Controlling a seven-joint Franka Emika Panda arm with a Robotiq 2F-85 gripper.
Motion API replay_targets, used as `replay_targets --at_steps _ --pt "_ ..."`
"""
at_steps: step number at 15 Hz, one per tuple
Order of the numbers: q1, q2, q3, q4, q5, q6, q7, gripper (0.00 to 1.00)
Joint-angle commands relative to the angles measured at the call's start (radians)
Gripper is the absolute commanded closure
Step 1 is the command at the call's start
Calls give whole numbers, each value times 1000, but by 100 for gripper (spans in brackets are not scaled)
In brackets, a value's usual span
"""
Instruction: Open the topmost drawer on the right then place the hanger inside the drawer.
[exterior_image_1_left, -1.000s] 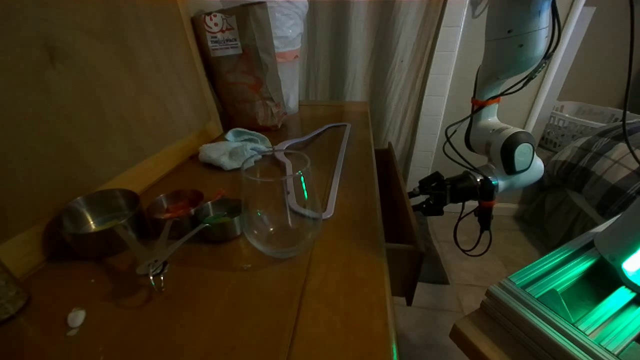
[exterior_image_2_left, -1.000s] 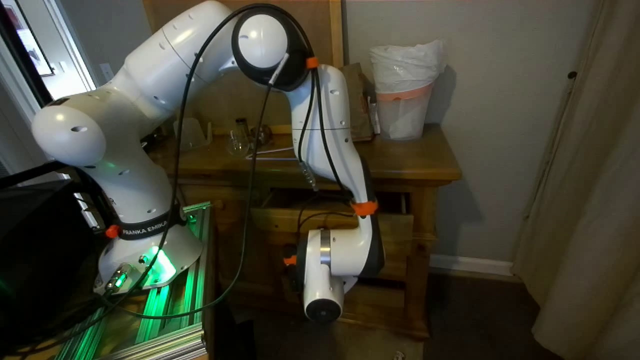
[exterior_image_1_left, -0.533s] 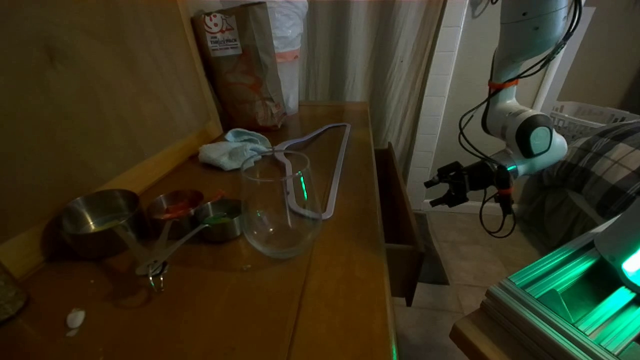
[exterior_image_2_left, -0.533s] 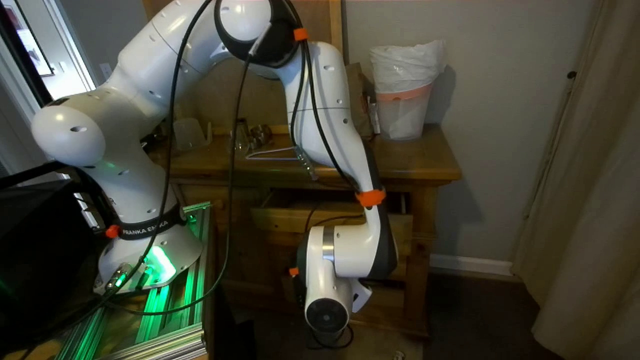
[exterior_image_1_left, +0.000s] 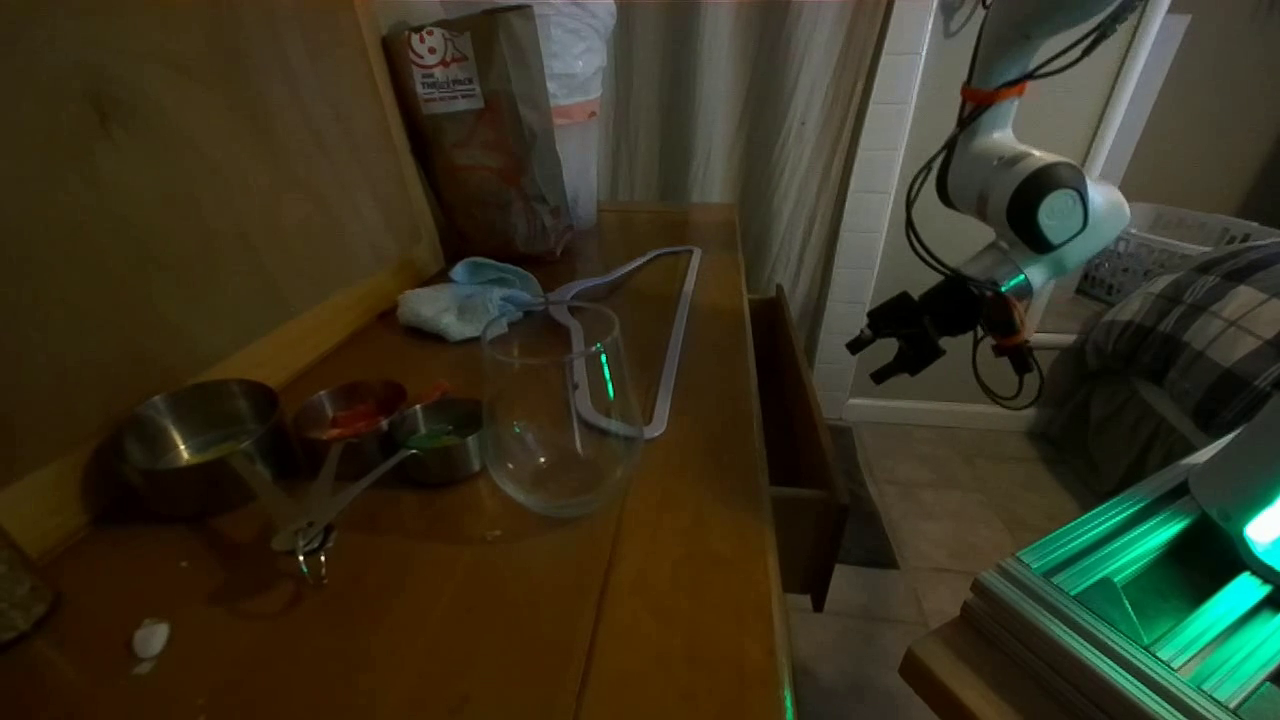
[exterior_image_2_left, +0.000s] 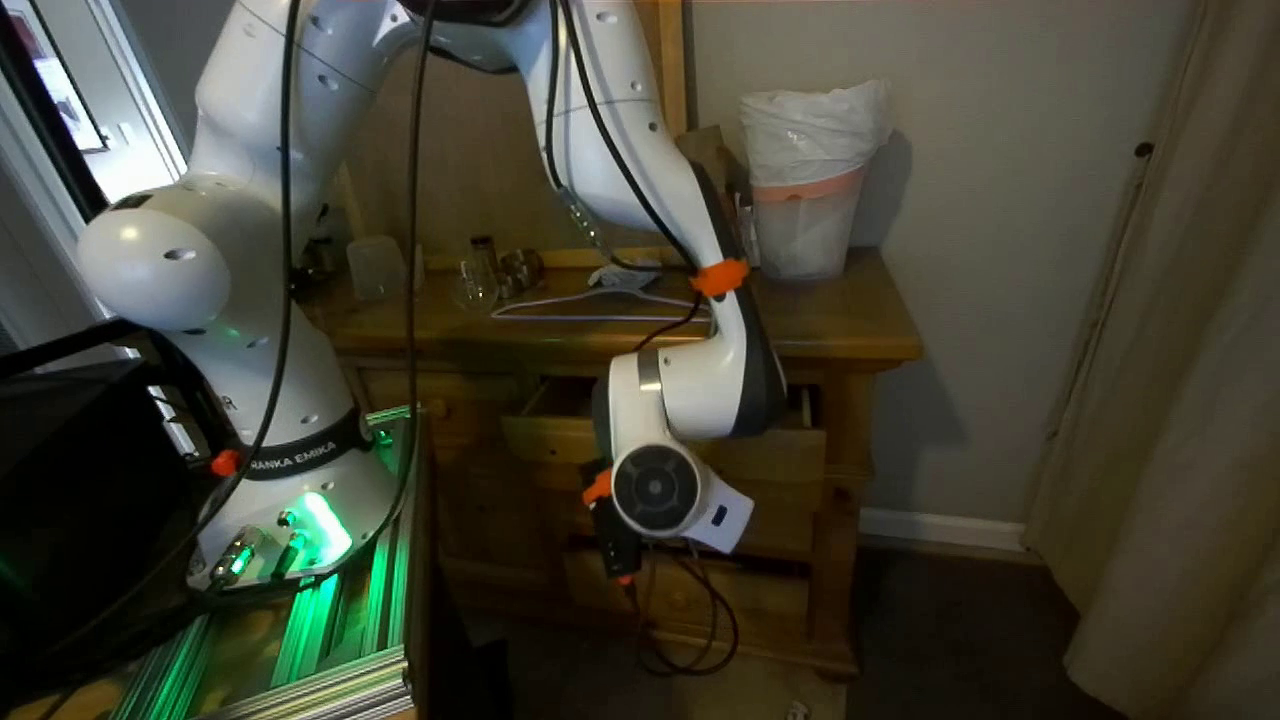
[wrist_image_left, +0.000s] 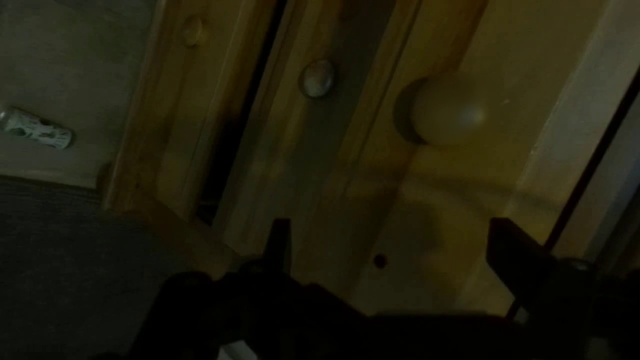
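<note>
The hanger (exterior_image_1_left: 675, 345) lay flat on the wooden dresser (exterior_image_1_left: 690, 560), outside the drawer (exterior_image_1_left: 805, 545), which stood pulled out on the right in an exterior view. The hanger's neck pointed left, toward a pale blue cloth (exterior_image_1_left: 465, 305); I could not make out the hook. On the near side stood a clear glass (exterior_image_1_left: 545, 450), and part of the hanger showed through it, though whether the two touched I could not tell. Left of the glass sat three metal cups (exterior_image_1_left: 350, 455), their handles meeting on the near side. Far along the dresser were a paper bag (exterior_image_1_left: 490, 150) and, just right of it, a white-lined bin (exterior_image_2_left: 815, 190).

The gripper (exterior_image_1_left: 867, 360) hung in the air right of the drawer and apart from it, its fingers (wrist_image_left: 281, 245) spread wide. In the wrist view they were dark shapes at left and right, with a large blurred knob (wrist_image_left: 450, 112) beyond them and two more knobs (wrist_image_left: 318, 78) farther left. On the floor (wrist_image_left: 65, 65) at the left of that view lay a printed container (wrist_image_left: 37, 128), too dim to name. In an exterior view the arm (exterior_image_2_left: 630, 130) arched from the left, its lower end on the near side of the drawer
</note>
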Motion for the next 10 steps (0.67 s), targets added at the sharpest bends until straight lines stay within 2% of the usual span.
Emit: replay_targets --at_steps 1,2,3,4,6,9,10 --pt "117 -222 42 -153 27 271 -7 0" --pt "145 -279 56 -181 20 349 -3 0" --pt "50 -155 83 -87 -15 253 2 0" --pt "76 -202 99 -113 -16 313 8 0" --pt "101 -258 109 -148 -15 355 17 0" --pt "94 -270 106 -164 -14 358 15 0" --pt "84 -253 117 -154 24 358 -8 0"
